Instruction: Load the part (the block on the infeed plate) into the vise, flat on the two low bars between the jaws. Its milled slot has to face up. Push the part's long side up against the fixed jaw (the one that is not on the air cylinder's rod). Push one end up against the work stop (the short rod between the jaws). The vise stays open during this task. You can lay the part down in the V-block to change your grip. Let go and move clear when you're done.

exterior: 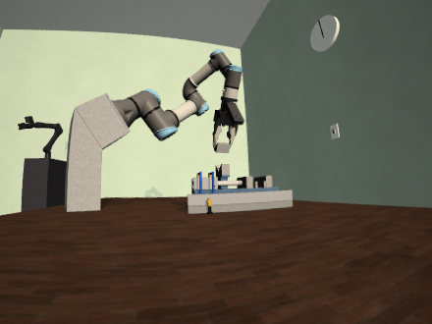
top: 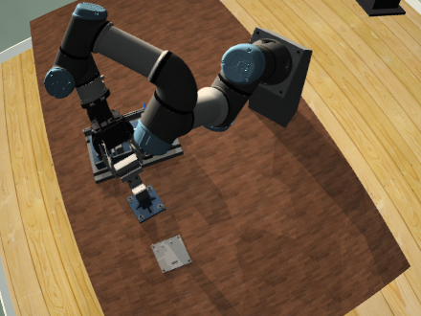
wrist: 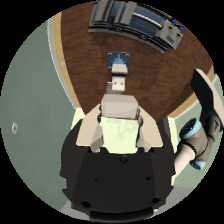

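Note:
My gripper is shut on the part, a light grey block. It holds the part in the air, clear of the fixtures. The part's milled slot cannot be made out. The V-block stands on a blue base plate near the vise. The vise is partly hidden by the arm in the top view; its jaws and bars are too small or covered to judge. The infeed plate carries no block.
Blue upright fittings stand at one end of the vise. The arm's pedestal is at the far side from the gripper. The elbow and forearm hang over part of the vise in the top view.

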You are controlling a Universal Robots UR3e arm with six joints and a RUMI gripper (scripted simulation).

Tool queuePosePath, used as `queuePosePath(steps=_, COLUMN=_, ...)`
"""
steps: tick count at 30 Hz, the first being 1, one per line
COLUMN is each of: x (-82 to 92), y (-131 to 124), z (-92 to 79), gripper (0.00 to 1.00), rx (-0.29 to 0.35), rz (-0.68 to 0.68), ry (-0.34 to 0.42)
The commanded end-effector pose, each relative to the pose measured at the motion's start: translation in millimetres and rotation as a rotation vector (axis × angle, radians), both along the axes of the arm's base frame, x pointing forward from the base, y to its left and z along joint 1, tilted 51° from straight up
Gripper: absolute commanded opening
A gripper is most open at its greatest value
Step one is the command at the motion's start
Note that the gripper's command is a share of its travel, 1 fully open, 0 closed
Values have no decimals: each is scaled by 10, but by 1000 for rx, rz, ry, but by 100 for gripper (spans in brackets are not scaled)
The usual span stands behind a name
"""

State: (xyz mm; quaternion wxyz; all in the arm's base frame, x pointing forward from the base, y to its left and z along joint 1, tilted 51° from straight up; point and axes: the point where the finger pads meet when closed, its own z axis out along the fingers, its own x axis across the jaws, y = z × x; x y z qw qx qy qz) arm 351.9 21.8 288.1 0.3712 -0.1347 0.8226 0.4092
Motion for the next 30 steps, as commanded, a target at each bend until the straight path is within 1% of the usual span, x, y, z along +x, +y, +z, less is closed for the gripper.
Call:
queuePosePath(steps=1, x=2, y=-6, z=0, gripper=0, rx=38, rz=44, ry=-4)
queuePosePath(steps=7, x=4, y=-8, z=-3, gripper=0, rx=78, rz=85, ry=-9)
queuePosePath(steps=9, x=4, y=-8, z=-3, gripper=0, rx=78, rz=85, ry=-9)
queuePosePath(steps=19, x=8, y=-11, z=-6, gripper=0, rx=130, rz=140, ry=-15)
queuePosePath(steps=30, x=10, y=-13, z=-8, gripper=0, rx=161, rz=172, ry=-19)
